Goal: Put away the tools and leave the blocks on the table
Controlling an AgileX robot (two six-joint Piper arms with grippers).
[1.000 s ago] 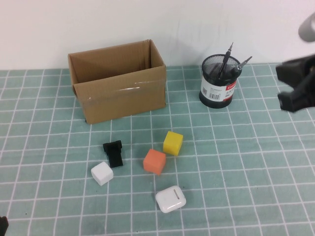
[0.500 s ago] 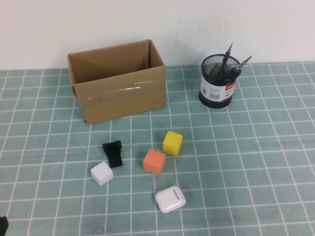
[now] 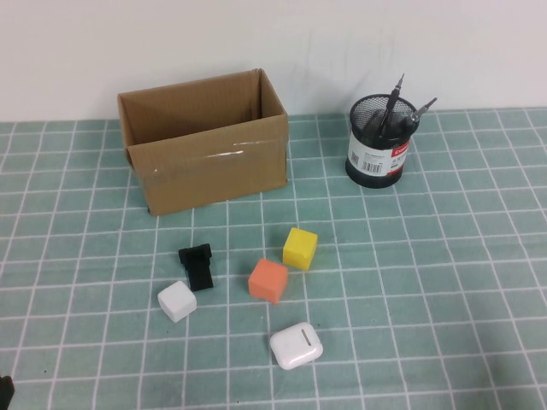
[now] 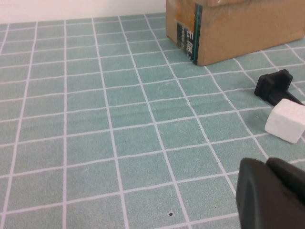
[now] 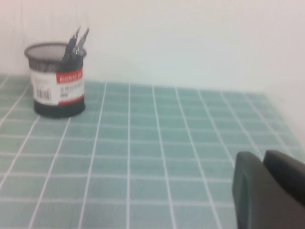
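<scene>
Two thin dark pointed tools (image 3: 395, 96) stand in a black mesh cup (image 3: 381, 145) at the back right, also in the right wrist view (image 5: 76, 39). I cannot make out red-handled scissors. The yellow block (image 3: 300, 248), orange block (image 3: 268, 280) and white block (image 3: 177, 301) lie on the teal grid table (image 3: 444, 282). My left gripper (image 4: 264, 164) is shut and empty, low at the near left; only a dark tip (image 3: 4, 391) shows in the high view. My right gripper (image 5: 262, 157) is shut and empty, off to the right of the cup and out of the high view.
An open cardboard box (image 3: 205, 158) stands at the back left. A small black clip piece (image 3: 197, 265) lies beside the white block (image 4: 285, 120). A white glossy case (image 3: 297, 345) lies near the front.
My right gripper, at the right edge of the high view one second ago, has withdrawn out of that view. Nothing on the table has moved.
</scene>
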